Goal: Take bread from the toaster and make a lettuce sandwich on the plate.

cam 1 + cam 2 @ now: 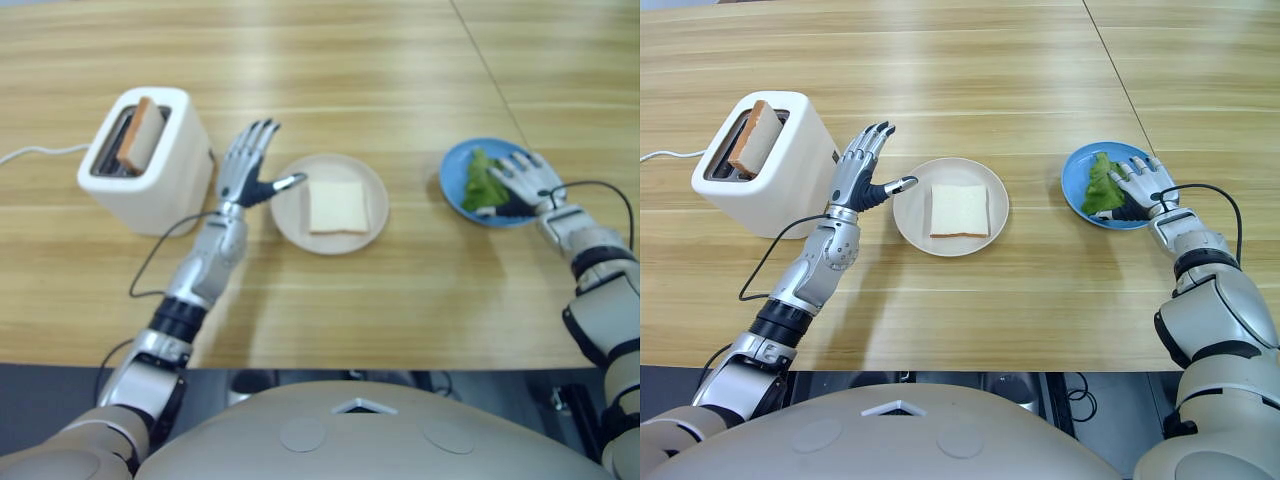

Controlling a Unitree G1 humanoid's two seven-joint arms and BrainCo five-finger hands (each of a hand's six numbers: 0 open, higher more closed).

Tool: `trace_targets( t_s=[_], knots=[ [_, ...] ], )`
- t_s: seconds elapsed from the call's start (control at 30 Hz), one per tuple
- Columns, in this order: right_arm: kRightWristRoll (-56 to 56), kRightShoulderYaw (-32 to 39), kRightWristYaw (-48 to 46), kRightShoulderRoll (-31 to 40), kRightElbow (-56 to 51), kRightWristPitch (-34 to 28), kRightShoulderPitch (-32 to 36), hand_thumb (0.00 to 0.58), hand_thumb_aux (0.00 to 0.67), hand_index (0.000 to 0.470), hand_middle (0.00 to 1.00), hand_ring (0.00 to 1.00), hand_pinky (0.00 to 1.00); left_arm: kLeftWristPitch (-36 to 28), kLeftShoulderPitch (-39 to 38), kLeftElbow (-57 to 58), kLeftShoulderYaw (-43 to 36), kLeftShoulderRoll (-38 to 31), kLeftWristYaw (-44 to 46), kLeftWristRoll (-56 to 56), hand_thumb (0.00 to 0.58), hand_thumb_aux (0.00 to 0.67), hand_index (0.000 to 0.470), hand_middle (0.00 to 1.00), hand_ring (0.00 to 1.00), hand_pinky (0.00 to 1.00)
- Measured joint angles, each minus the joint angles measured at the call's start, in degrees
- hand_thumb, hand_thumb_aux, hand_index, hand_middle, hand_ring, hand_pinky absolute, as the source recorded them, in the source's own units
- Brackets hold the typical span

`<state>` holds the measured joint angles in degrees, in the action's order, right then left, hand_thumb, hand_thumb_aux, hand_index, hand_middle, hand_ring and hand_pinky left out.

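**Left eye view**
- Toaster (150, 185): one, white, far left on the bench. It probably stays put while a slice is lifted out.
- Toaster slice (143, 133): one, browned, standing tilted in the slot with its top edge proud of it. Judged light, dry, stiff and liable to crumble. It is best pinched on the exposed top edge across its two flat faces and drawn straight up.
- Left hand (245, 170): one, upright between the toaster and the plate, touching neither. Its fingers are spread wide and hold nothing.
- Plate (290, 215): one, cream and round, at the centre of the bench.
- Plate slice (336, 206): one, pale, lying flat near the middle of the plate. Judged soft and easily dented, it needs no further handling as the base.

**Right eye view**
- Blue dish (1072, 180): one, on the right, well apart from the plate.
- Lettuce (1100, 185): one green clump on the left part of the blue dish; the number of leaves cannot be told. Judged very light, limp, possibly damp and easily torn. A gentle pinch on a thick fold should serve, and it may cling or droop when lifted.
- Right hand (1137, 188): one, lying over the blue dish and touching the right side of the lettuce. Whether it has hold of the lettuce cannot be told.
- Cord (660, 156): one, white, running left from the toaster.

**Tally**
- Bread slices: two
- Plates and dishes: two
- Hands: two
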<state>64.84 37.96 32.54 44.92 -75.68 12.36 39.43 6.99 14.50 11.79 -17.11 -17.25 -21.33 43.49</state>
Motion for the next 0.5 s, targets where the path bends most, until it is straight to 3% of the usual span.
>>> trace_targets(
  t_s=[0.03, 0.07, 0.1, 0.13, 0.17, 0.2, 0.23, 0.27, 0.3, 0.5],
  knots=[
    [-0.2, 0.2, 0.0, 0.0, 0.0, 0.0, 0.0, 0.0, 0.0, 0.0, 0.0, 0.0, 0.0, 0.0, 0.0, 0.0, 0.0, 0.0, 0.0, 0.0, 0.0, 0.0, 0.0, 0.0, 0.0, 0.0],
    [-0.8, 0.3, -0.2, 0.0, -0.1, 0.0, 0.0, 0.285, 0.192, 0.132, 0.0, 0.0, 0.0, 0.0, 0.0, 0.0, 0.0, 0.0, 0.1, 0.0, 0.0, 0.0, 0.0, 0.0, 0.0, 0.0],
    [-1.2, 0.3, -0.4, 0.0, -0.1, 0.0, 0.0, 0.285, 0.192, 0.132, 0.0, 0.0, 0.0, 0.0, 0.0, 0.0, 0.0, 0.0, 0.1, 0.0, 0.0, 0.0, 0.0, 0.0, 0.0, 0.0],
    [-1.8, 0.3, -0.9, 0.0, -0.1, 0.0, 0.0, 0.546, 0.507, 0.348, 0.15, 0.15, 0.15, 0.0, 0.0, 0.0, 0.0, 0.0, 0.1, -0.1, 0.0, 0.0, 0.0, 0.0, 0.0, 0.0],
    [-2.3, 0.2, -1.1, 0.0, -0.1, 0.0, 0.0, 0.58, 0.67, 0.46, 0.38, 0.38, 0.38, 0.0, 0.0, 0.0, 0.0, 0.0, 0.1, -0.1, 0.0, 0.0, 0.0, 0.0, 0.0, 0.0],
    [-2.8, 0.2, -1.3, 0.0, -0.1, 0.0, 0.1, 0.58, 0.67, 0.46, 0.38, 0.38, 0.38, 0.0, 0.0, 0.0, 0.0, 0.0, 0.1, -0.1, 0.0, 0.0, 0.0, 0.0, 0.0, 0.0],
    [-3.5, 0.2, -1.8, 0.0, -0.1, 0.1, 0.1, 0.58, 0.67, 0.46, 0.93, 0.93, 0.93, 0.0, 0.0, 0.0, 0.0, 0.0, 0.1, -0.1, 0.0, 0.0, 0.0, 0.0, 0.0, 0.0],
    [-3.8, 0.2, -2.2, 0.0, -0.1, 0.2, 0.1, 0.58, 0.67, 0.46, 0.93, 0.93, 0.93, 0.0, 0.0, 0.0, 0.0, 0.0, 0.1, -0.1, 0.0, 0.0, 0.0, 0.0, 0.0, 0.0],
    [-4.0, 0.2, -2.5, 0.1, -0.2, 0.2, 0.1, 0.58, 0.67, 0.46, 1.0, 1.0, 1.0, 0.0, 0.0, 0.0, 0.0, 0.0, 0.2, -0.1, 0.0, 0.0, 0.0, 0.0, 0.0, 0.0],
    [-5.1, 0.5, -4.6, 0.1, -0.6, 1.3, -0.3, 0.58, 0.67, 0.46, 1.0, 1.0, 1.0, 0.0, 0.0, 0.0, 0.0, -0.1, 0.2, -0.1, 0.0, 0.0, 0.0, 0.0, 0.0, 0.0]
  ],
)
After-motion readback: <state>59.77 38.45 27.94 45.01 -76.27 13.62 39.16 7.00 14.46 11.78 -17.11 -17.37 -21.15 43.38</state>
